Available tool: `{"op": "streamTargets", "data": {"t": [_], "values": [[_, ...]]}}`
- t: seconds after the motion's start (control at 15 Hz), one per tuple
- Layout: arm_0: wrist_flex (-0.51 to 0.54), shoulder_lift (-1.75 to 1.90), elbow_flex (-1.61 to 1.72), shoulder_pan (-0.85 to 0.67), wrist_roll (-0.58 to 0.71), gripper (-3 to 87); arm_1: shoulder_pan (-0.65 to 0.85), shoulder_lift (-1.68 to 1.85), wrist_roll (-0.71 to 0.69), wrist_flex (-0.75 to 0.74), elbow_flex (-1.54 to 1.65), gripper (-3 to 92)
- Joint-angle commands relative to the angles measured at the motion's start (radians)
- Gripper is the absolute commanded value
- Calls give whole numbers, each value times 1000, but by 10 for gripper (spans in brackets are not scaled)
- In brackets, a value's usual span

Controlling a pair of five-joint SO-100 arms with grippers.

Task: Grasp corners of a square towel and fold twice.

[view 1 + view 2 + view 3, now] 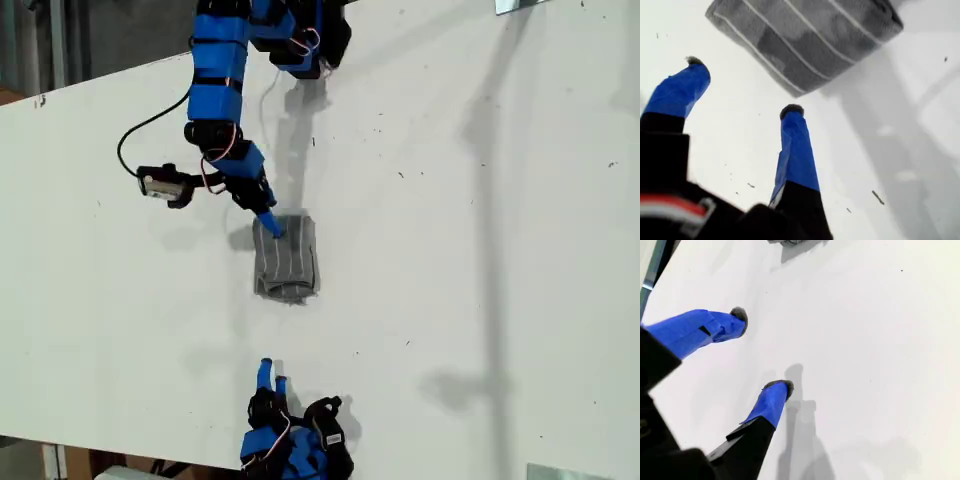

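mid-table, grey towel (287,260) folded small, thin white stripes

There was one towel (287,260) on one white table (480,250). It was the only cloth there. It had thin white stripes, but they were too small to count for sure.

There were two blue arms. Each arm had one gripper, so I had two: my first gripper (744,86) and my second gripper (761,350). Each gripper had two blue fingers (795,150), which made four fingers in all.

One black cable (130,140) looped out beside the first arm. Two shiny grey plates sat at the exterior view's right side, one up top (520,5) and one down low (565,472).
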Motion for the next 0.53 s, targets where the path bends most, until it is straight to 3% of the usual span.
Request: {"op": "streamTargets", "data": {"t": [0.0, 0.13, 0.27, 0.47], "values": [[-5, 5, -2, 46, -5, 254, -153, 383, 202, -114, 431, 327], [3, 6, -8, 127, -41, 266, -316, 637, 382, -175, 683, 328], [-2, 8, -3, 201, -86, 281, -388, 857, 494, -147, 859, 331], [-15, 8, 11, 267, -104, 293, -325, 1224, 509, 106, 976, 324]]}}
